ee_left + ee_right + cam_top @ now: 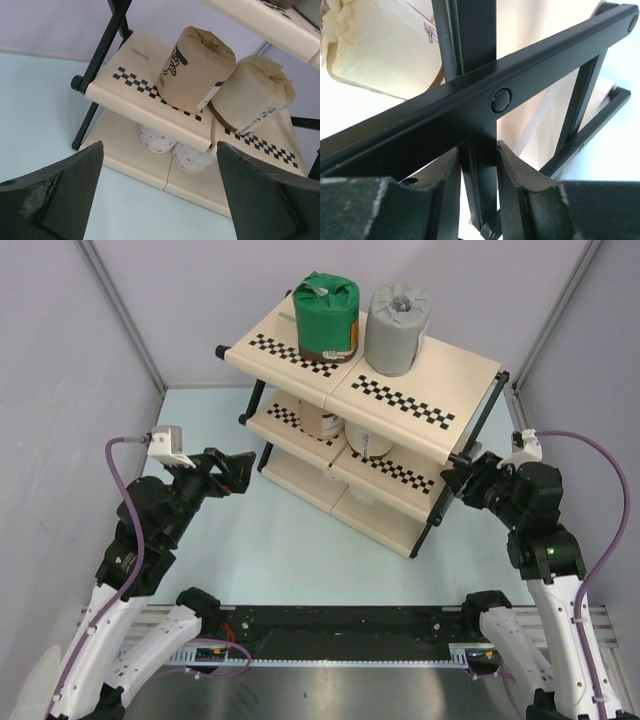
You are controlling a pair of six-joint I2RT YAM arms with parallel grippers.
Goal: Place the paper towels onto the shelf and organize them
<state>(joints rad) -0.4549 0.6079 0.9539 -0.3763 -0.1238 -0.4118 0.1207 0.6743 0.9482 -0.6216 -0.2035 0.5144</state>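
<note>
1. Left end effector [236,470] wide open, empty; shelf [455,375] near, at its 3 o'clock.
2. Upright on the shelf: green roll [326,318] and grey roll [398,328] top, tan rolls [197,65] middle, white rolls [157,141] bottom (all six shelved).
3. Right end effector [462,483] pinches black post [479,185] at the shelf's 4 o'clock end (nearer arm); shelf runs 10-to-4.

**Shelf panels and frame edges are hiding much of the load**

From above, the top panel of the shelf [440,370] is covering all but the near faces of the two tan rolls [325,423]. In the left wrist view the middle panel is hiding the tops of the two white rolls [159,140]. The frame is cropping the top tier and the fingers [55,200] of the left gripper [160,147]. The right gripper [477,155] is pinching the black post [475,50].
</note>
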